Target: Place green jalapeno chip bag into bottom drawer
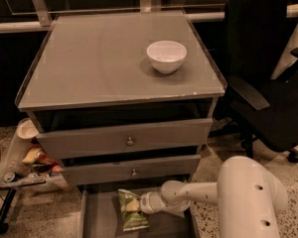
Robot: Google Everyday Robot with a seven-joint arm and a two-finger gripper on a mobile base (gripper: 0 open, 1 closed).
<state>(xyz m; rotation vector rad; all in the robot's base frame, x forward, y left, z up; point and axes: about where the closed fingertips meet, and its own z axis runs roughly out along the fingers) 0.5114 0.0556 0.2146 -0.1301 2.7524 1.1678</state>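
The green jalapeno chip bag (129, 210) is held in my gripper just over the floor of the open bottom drawer (97, 217), under the two upper drawers. My gripper (142, 203) reaches in from the right, low over the drawer, at the bag's right edge. My white arm (238, 192) fills the lower right.
A white bowl (166, 56) stands on the grey cabinet top (99, 63). The two upper drawers (129, 138) with round knobs hang slightly open above the gripper. A cart with snack packets (32, 157) stands at the left. A black office chair (268, 83) is at the right.
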